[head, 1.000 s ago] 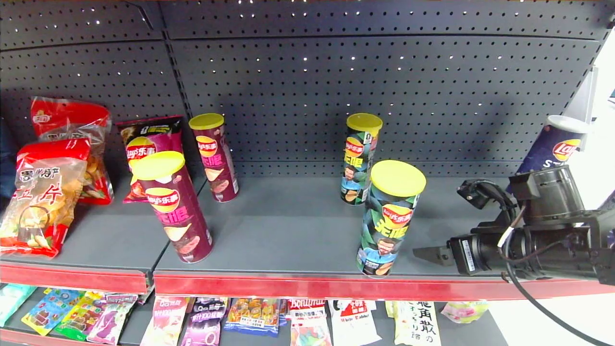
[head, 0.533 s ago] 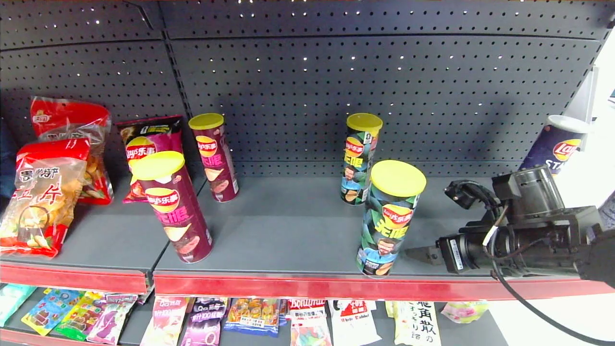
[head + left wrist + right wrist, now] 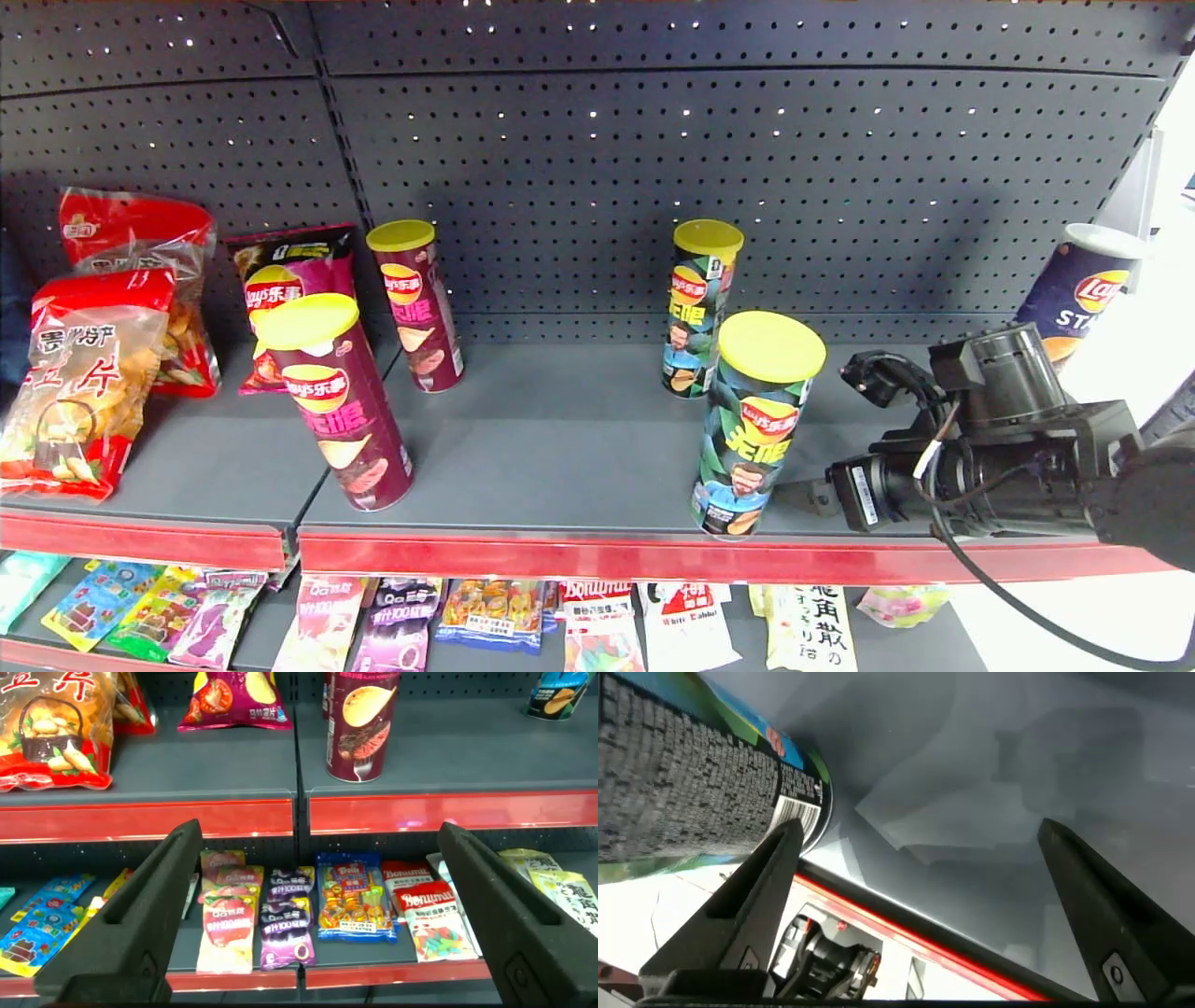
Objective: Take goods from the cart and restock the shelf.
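right gripper: fingers spread wide, nothing held; low over the front strip of the shelf, tips aimed toward the robot's left.
green can: upright, yellow lid, near the shelf's red front edge; base just beside the right gripper's tips, outside the gap and close against one finger; contact there cannot be told.
far green can: upright, same yellow lid; behind the green can, farther back from the right gripper, close to the pegboard.
blue can: upright, white lid; back behind the right gripper's wrist at the shelf's right end, on the opposite side from the green can.
maroon can: upright near the front edge; well apart from the right gripper, past the green can toward the robot's left; ahead of the left gripper, up on the shelf.
far maroon can: upright, behind the maroon can, near the pegboard.
purple bag: propped at the back, just beside the far maroon can, on the side away from the right gripper.
red bags: two, one before the other, farthest from the right gripper at the shelf's left end.
left gripper: fingers parted wide, nothing held; facing the lower shelf.
packets: lying in rows on the lower shelf, straight ahead of the left gripper, seen between its two fingers.
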Robot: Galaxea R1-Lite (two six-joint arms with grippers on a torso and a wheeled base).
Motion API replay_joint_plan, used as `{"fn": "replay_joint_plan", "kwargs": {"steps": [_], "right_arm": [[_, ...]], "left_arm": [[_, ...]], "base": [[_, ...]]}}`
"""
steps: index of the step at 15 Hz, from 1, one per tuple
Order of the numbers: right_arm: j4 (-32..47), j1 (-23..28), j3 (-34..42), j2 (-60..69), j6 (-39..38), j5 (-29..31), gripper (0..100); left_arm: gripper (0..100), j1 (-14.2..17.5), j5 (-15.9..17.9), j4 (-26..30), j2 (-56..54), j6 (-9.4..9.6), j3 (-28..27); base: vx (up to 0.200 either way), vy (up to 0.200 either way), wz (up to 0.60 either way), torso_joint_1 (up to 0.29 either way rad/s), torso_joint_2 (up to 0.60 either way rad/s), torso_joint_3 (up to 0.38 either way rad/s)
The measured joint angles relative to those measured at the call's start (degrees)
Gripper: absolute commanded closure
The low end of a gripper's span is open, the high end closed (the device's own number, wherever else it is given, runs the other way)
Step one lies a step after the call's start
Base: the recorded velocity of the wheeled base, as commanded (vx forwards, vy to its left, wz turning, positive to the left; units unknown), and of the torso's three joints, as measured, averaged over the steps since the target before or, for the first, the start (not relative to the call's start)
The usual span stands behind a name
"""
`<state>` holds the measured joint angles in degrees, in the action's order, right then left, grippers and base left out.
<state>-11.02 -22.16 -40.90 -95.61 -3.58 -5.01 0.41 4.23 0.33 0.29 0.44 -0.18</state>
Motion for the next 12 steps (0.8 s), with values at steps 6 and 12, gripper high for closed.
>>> {"fn": "replay_joint_plan", "kwargs": {"steps": [6, 12], "right_arm": [[-1.6, -1.7, -0.7, -1.1, 0.0, 1.1, 0], [-1.7, -2.1, -1.0, -1.8, 0.0, 1.8, 0]], "left_arm": [[0, 0.0, 0.0, 0.0, 0.0, 0.0, 0.0], [0, 0.0, 0.0, 0.0, 0.0, 0.0, 0.0]], "base": [[0.0, 0.0, 0.0, 0.0, 0.0, 0.0], [0.0, 0.0, 0.0, 0.0, 0.0, 0.0]]}}
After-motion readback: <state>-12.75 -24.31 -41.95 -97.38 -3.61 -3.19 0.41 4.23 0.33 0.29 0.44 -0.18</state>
